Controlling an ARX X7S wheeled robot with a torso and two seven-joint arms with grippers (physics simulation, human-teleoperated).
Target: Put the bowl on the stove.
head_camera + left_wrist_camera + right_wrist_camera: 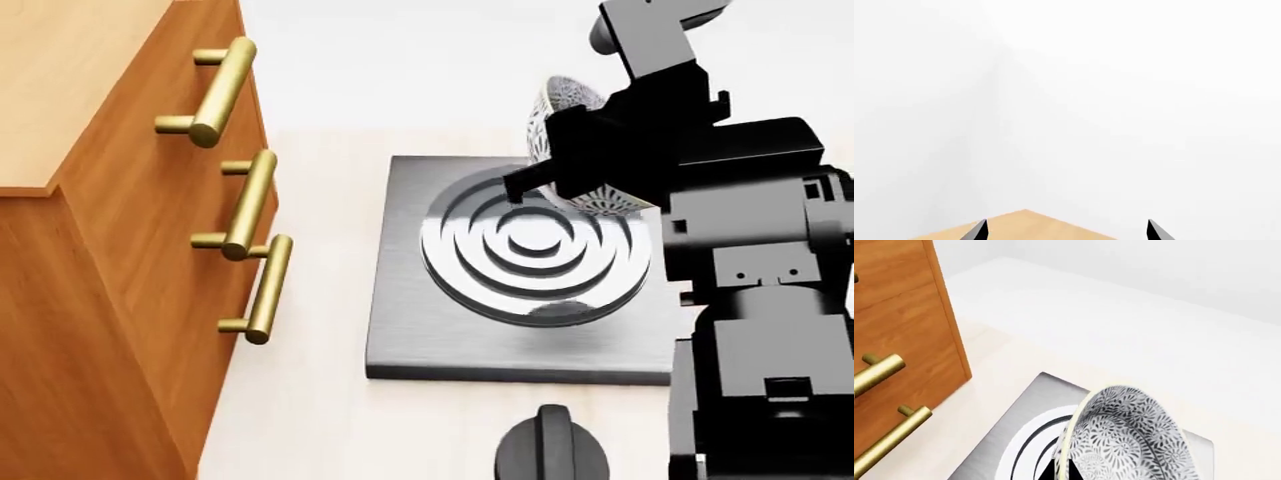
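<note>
The bowl [571, 103], white with grey-black floral speckle, hangs tilted on its side above the far right part of the stove [407, 330], a square dark-grey hotplate with raised concentric rings. My right gripper [527, 185] is shut on the bowl's rim. In the right wrist view the bowl [1134, 440] stands on edge between the dark fingertips [1084, 471], with the stove [997, 452] below it. My left gripper [1066, 231] is open and empty over a wooden corner; it does not show in the head view.
A wooden cabinet [94, 250] with several brass handles [254, 205] stands just left of the stove. A black round knob [550, 448] sits in front of the stove. My right arm [761, 300] covers the stove's right side.
</note>
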